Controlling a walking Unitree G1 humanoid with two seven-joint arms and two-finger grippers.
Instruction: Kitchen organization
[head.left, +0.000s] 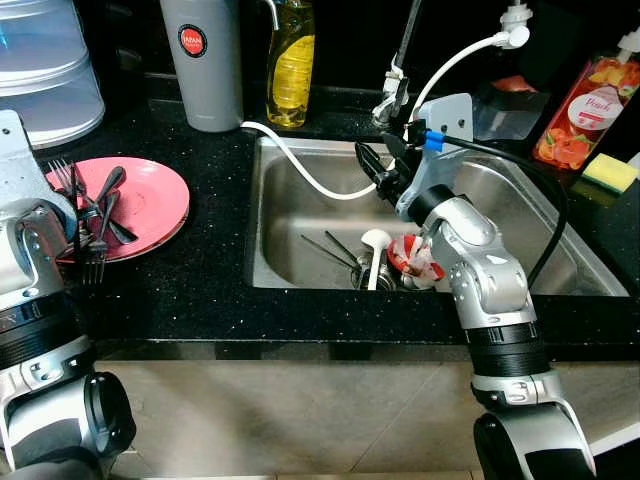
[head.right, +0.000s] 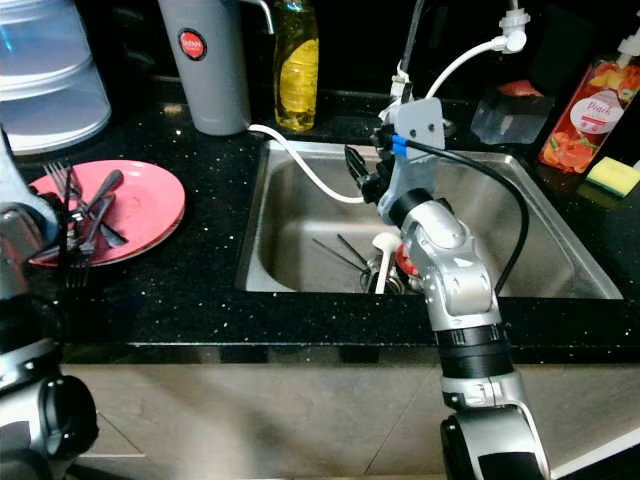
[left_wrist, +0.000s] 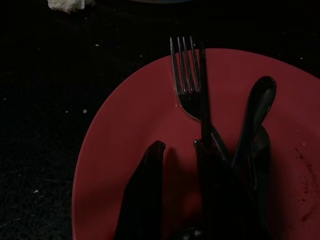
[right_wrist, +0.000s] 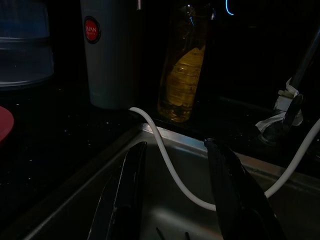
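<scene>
A pink plate (head.left: 150, 205) on the black counter left of the sink holds a fork (left_wrist: 185, 75), a dark spoon (left_wrist: 260, 100) and other dark cutlery. My left gripper (left_wrist: 177, 145) hovers low over the plate, open, with the fork handle running beside one finger. The steel sink (head.left: 300, 215) holds a white spoon (head.left: 375, 245), a red and white cup (head.left: 408, 262) and thin dark utensils (head.left: 335, 250) around the drain. My right gripper (right_wrist: 175, 144) hangs open over the sink's back left part, near the white hose (right_wrist: 165, 165), holding nothing.
A grey flask (head.left: 203, 60) and a yellow soap bottle (head.left: 291, 60) stand behind the sink, with the tap (head.left: 398, 75) to their right. A clear food cover (head.left: 40, 70) is back left. A peach-labelled bottle (head.left: 585, 110) and a yellow sponge (head.left: 610, 172) sit at the right.
</scene>
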